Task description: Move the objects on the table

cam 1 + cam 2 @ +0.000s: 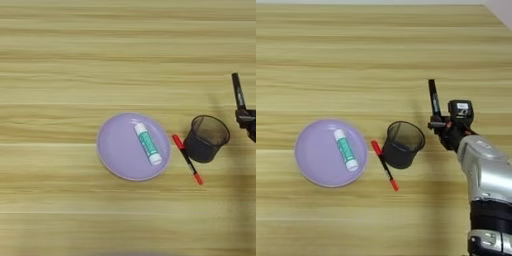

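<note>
A: Pincer [438,123] status?
B: It is clamping the black marker pen [433,98] near the pen's lower end. The pen is standing nearly upright and pointing away across the worktop [356,50]. The silver forearm [483,170] is coming in from the bottom right.
A: Glue stick?
B: The glue stick [148,143] is lying flat on the lilac plate [115,150], right of the plate's middle, at a slant, with its white cap toward the near right.
A: Anything else sitting on the worktop?
B: A black mesh cup [402,144] is standing upright between the plate and the pincer, just left of the pincer. A red-capped pen [384,165] is lying diagonally in the gap between plate and cup, its upper part just beside the cup's base. I cannot tell whether they are touching.
</note>
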